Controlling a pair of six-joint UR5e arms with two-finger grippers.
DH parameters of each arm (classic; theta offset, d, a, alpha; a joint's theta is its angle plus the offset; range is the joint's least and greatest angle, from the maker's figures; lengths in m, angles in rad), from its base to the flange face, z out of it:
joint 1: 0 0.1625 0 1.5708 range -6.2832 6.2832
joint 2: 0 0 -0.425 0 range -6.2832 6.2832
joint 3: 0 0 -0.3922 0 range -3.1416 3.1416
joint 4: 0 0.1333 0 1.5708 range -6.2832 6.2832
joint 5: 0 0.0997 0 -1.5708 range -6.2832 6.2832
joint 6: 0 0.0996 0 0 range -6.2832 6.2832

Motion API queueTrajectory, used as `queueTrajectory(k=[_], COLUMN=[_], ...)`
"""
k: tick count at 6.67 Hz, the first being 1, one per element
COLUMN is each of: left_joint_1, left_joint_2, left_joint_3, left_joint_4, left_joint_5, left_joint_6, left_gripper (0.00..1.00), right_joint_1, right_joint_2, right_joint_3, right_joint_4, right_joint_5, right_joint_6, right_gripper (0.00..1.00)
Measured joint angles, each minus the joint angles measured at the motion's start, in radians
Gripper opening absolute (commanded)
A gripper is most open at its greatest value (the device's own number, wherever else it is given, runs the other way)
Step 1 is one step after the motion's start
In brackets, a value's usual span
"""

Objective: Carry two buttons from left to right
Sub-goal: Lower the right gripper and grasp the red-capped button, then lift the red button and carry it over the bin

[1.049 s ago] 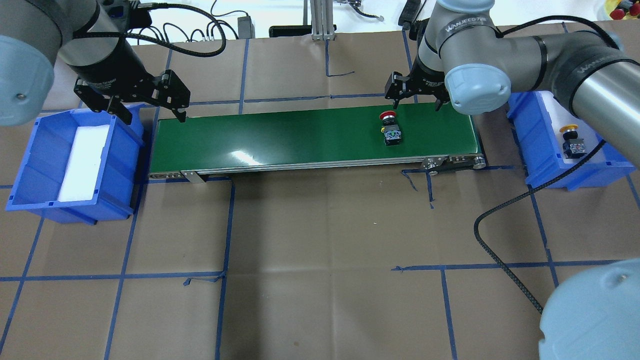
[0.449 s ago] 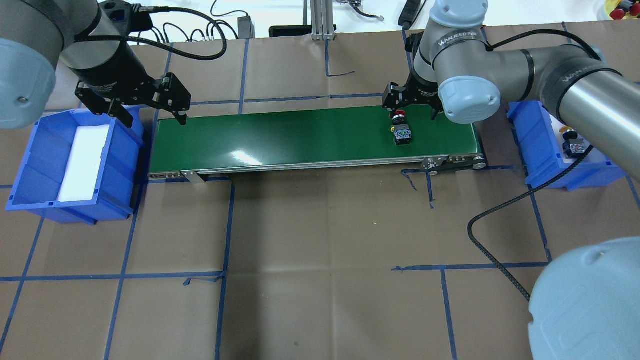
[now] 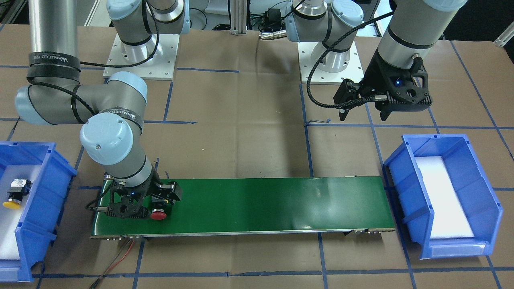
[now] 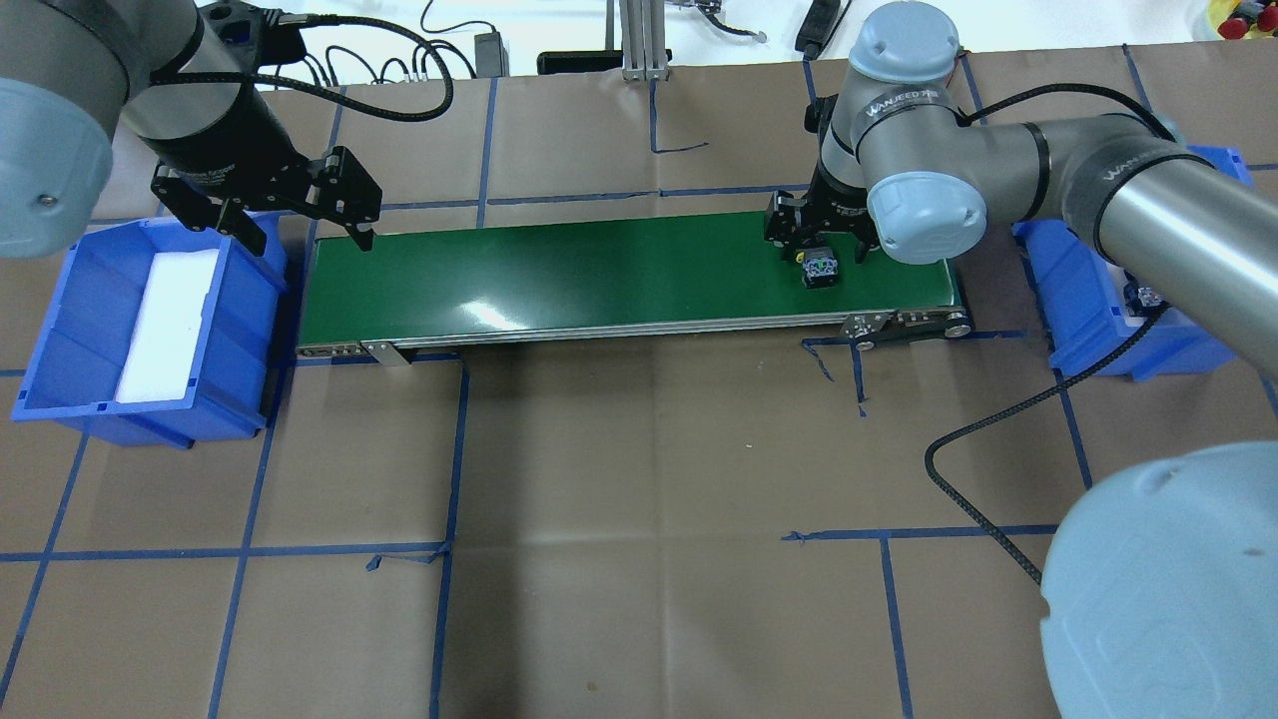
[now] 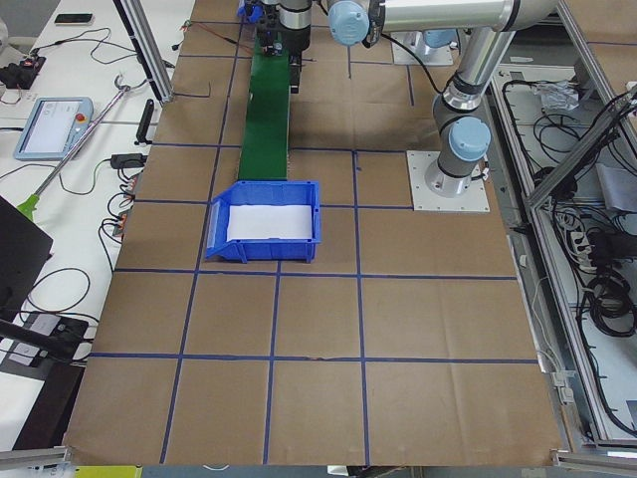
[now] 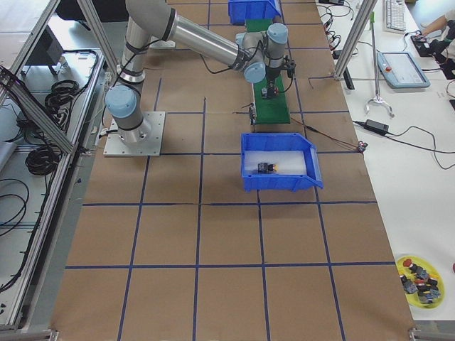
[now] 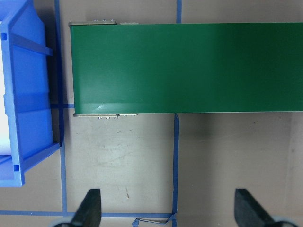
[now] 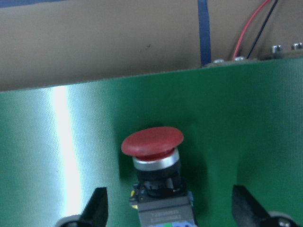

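Lower than a second ago, the right gripper (image 4: 821,248) is now straddling the red button (image 8: 152,142), which is itself sitting further toward the belt's right end than before. I am seeing its fingers (image 8: 97,208) spread wide, one on each side of the button body. Neither is touching it, and nothing is held. The button is lying on its side on the green conveyor belt (image 4: 599,270), cap pointing toward the far edge. The yellow button (image 3: 15,193) is resting on the white liner (image 3: 6,241) inside the right blue bin (image 3: 60,170). The left gripper (image 7: 169,210) is hovering near the belt's left end over the brown paper (image 4: 639,449), fingers wide apart and empty, beside the left blue bin (image 4: 60,330).
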State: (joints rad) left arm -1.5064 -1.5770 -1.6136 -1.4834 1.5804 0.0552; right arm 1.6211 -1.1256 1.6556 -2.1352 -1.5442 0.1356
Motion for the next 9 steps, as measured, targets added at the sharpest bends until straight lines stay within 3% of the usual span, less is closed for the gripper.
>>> queueTrajectory(k=[1,5,7,9], left_joint_1=[0.0,0.0,0.0,0.0], left_joint_2=[0.0,0.0,-0.001,-0.001], left_joint_3=[0.0,0.001,0.002,0.004], left_joint_4=[0.0,0.0,0.0,0.0], left_joint_5=[0.0,-0.001,0.0,0.0], left_joint_6=[0.0,0.0,0.001,0.0], left_gripper=[1.0,1.0,1.0,1.0], right_joint_1=[-0.004,-0.095,-0.217,-0.34], right_joint_2=[0.001,-0.079,-0.142,-0.121], right_joint_3=[0.005,-0.006,-0.09,-0.199], right_joint_4=[0.007,0.071,0.21,0.373], right_joint_5=[-0.007,-0.009,-0.012,-0.083], right_joint_6=[-0.008,-0.037,-0.199,-0.428], right_gripper=[0.05,0.04,0.04,0.04])
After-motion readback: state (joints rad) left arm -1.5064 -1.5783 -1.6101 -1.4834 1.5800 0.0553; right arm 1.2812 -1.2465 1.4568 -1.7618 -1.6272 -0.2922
